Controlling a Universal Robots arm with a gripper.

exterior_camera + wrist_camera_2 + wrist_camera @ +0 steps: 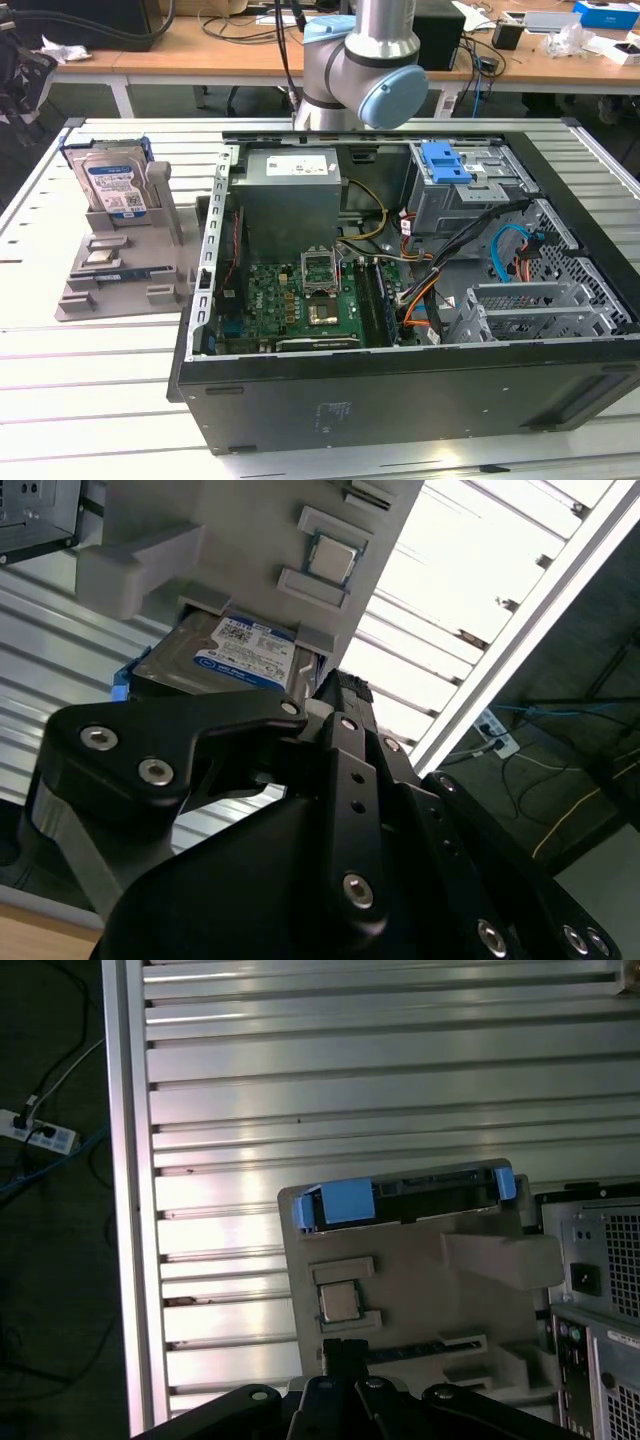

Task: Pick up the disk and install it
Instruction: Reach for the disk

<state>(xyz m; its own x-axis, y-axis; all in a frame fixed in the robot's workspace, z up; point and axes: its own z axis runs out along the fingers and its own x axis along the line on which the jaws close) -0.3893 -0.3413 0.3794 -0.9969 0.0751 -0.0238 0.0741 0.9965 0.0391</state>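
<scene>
Pincer (335,692), shut | over grey holder (420,1290) | disk (235,655) upright at its edge

You will find a blue-and-white label (114,188) on the disk (103,160) and a white label (293,163) on the power supply (290,212), but neither is legible.

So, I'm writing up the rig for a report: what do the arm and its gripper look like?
The arm is a silver-grey metal tube with rounded joints capped in light blue. The gripper is matte black, built of angular bars studded with silver screw heads.
</scene>
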